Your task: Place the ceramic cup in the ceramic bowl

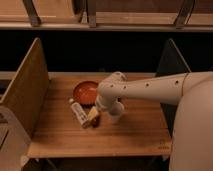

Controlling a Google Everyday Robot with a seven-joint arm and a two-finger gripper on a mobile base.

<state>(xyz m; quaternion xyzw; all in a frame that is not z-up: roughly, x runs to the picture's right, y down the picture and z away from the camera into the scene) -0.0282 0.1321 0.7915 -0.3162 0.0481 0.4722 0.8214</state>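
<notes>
Cup [118, 113] stands on the counter [142, 131] about mid-width, just right of and nearer than the bowl [85, 92]. There looks to be a small gap between them, not contact.

Gripper [111, 106] is right at the cup, dropping in from above on its far-left side. The wrist covers the contact zone, so I can't tell how wide the gripper is or whether it has the cup. My read is that the cup base is on the wood, not lifted.

Key relation: the bowl lies left and far of the cup and gripper, a short diagonal hop. The arm [150, 90] reaches in from the right, so the carry extends further left, away from its base. It needs lift enough to clear the bowl rim, then a straight drop.

Shapes and materials:
- Cup: small, plain white, no handle, upright. Its axis is vertical, so there's no long axis to align to. Likely glazed and slick, and far narrower than the bowl.
- Bowl: round, shallow, orange-red with a darker rim. It's wide and open, so a forgiving target. Hard on hard, so set it down gently.
- Counter: wood planks, flat, matte.

Clutter: a white bottle [77, 111] lies on its side, left of the cup and nearer than the bowl. A dark red-brown object sits between bottle and cup, close to the gripper. Both are off the direct line to the bowl, but a low wrist could clip the dark object.
</notes>
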